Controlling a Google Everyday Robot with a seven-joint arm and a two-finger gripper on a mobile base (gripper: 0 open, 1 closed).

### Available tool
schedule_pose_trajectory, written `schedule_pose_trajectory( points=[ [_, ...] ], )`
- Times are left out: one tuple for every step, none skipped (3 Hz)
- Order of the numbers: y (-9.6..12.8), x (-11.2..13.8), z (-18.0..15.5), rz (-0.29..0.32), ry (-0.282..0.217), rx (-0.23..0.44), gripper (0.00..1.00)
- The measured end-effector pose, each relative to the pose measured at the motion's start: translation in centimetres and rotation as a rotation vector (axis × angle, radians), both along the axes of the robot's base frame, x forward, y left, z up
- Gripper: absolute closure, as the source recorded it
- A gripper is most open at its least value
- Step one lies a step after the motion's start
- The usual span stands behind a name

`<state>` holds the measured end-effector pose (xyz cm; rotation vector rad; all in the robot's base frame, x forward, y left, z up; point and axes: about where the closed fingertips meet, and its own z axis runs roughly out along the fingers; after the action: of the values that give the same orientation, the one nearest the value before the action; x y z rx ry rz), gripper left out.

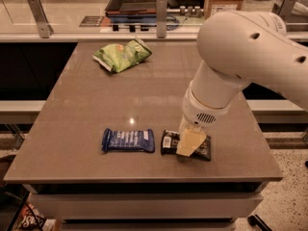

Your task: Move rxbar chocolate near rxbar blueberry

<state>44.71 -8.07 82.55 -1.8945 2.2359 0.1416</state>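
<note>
Tabletop [159,95] mid-frame. Blue bar [128,140] lower centre, long axis left-right. Black bar [169,142] just right of it, same axis, ends near, slim gap. Gripper [191,142] down on black bar's middle; clamped or not, cannot tell.

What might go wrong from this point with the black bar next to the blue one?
The tool sits on the rxbar chocolate, which lies close beside the rxbar blueberry; moving it any closer may shove that bar. Both bars lie near the front edge of the table, so a nudge forward might drop one.
</note>
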Motion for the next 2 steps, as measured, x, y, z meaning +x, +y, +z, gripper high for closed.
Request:
schedule_pose_trajectory(
  points=[
    [0.05,-0.04,0.06,0.001,-0.002,-0.001,0.59],
    [0.09,-0.07,0.13,0.002,-0.004,-0.001,0.36]
  ],
)
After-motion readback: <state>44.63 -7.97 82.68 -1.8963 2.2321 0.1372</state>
